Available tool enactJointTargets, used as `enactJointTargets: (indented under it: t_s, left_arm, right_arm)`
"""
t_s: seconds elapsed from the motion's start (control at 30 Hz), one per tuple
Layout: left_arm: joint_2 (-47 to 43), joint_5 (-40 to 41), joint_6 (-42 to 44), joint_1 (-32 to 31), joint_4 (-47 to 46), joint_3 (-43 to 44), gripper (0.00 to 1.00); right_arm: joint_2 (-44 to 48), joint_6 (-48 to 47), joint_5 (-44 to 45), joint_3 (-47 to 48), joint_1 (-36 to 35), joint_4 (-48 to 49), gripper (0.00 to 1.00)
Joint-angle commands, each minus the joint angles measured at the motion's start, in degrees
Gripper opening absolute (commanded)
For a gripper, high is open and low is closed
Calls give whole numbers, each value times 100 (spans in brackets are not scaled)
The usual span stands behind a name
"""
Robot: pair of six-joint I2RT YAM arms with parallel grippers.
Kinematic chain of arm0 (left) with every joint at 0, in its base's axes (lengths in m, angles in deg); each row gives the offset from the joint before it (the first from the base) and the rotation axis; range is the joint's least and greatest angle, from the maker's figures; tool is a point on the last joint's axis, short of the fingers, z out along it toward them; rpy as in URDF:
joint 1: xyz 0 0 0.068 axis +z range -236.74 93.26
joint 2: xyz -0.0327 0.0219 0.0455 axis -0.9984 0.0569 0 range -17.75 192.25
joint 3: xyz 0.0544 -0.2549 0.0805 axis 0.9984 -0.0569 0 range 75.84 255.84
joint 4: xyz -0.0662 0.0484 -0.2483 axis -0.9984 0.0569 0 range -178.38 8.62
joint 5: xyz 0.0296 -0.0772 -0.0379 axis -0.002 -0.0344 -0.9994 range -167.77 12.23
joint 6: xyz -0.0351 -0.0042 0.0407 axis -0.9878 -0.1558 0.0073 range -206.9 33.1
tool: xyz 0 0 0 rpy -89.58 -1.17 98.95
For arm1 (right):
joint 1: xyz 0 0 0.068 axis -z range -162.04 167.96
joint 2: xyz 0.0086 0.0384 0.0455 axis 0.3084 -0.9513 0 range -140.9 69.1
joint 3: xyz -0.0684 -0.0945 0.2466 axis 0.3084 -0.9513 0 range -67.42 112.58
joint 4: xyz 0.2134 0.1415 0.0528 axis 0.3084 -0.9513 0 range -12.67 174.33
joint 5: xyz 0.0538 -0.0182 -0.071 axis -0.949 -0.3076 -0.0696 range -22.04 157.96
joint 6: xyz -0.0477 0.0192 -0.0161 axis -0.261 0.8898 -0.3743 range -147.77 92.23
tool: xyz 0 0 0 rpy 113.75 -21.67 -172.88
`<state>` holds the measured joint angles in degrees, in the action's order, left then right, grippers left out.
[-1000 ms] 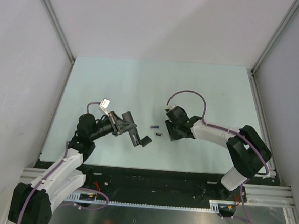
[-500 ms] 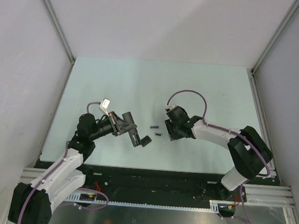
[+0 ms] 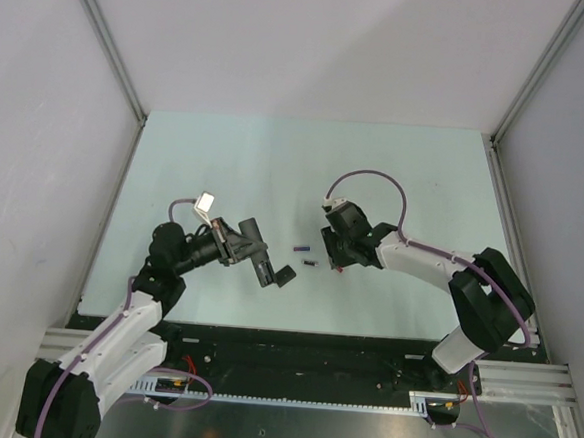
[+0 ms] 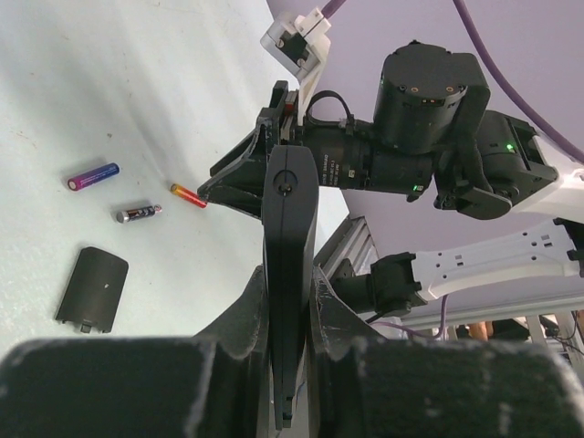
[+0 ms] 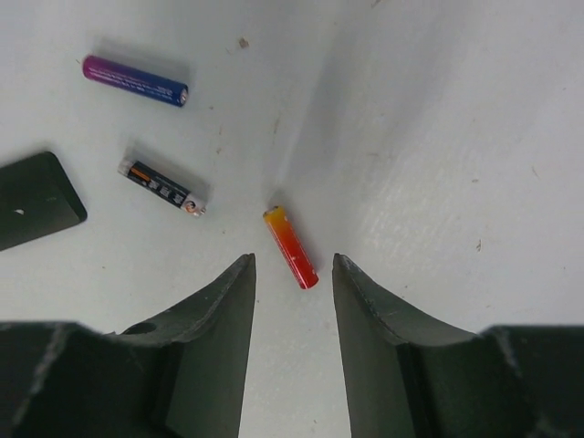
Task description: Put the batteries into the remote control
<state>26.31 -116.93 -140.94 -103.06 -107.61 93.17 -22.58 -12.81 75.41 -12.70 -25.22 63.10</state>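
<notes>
We find the right gripper (image 5: 292, 266) with its fingers spread, set low over the red battery (image 5: 290, 246), which lies flat on the worktop (image 3: 276, 158) a little nearer the near edge than the centre. In the right wrist view the battery's near end sits in the gap between the two fingertips, and the rest of it reaches out beyond them. Its long axis runs roughly along the gap, slanted somewhat to one side, so we judge that closing the fingers would pinch it across its width rather than end to end. We cannot tell whether the fingertips touch the worktop. The right arm is the nearer one to this battery. The dark battery (image 5: 161, 188) and the blue-purple battery (image 5: 135, 80) lie apart from it on the side toward the left arm, with the loose cover (image 5: 32, 199) beyond them. The left gripper (image 4: 290, 301) is pressed together on the remote control (image 4: 289, 228), pinching it about its middle and holding it off the worktop, left of the centre, its ends pointing to the back and to the front. No battery sits in the remote control that we can see, so we judge loading not yet begun.
</notes>
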Motion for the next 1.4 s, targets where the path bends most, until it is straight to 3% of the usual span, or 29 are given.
enactJointTargets:
  t_s: [0.0,0.37,0.87,1.07,1.2,1.37]
  left_arm:
    - [-195,-127,-80,23,-337,8,0]
    - [-327,-154,-80,23,-336,-71,0]
    - [-362,-118,-107,32,-336,-89,0]
    - [-319,-110,-115,23,-336,-80,0]
    - [-292,-101,-124,23,-336,-36,0]
    - [-274,-66,-89,23,-336,-45,0]
  right_arm:
    - [211,-28,47,267,-120,242,44]
    - [-51,-274,-217,610,-402,445,42]
    - [-509,130,-6,1032,-367,726,39]
    - [-527,174,64,1041,-349,735,39]
    - [-412,253,380,1015,-270,253,38]
    - [18,270,583,479,-261,181,39]
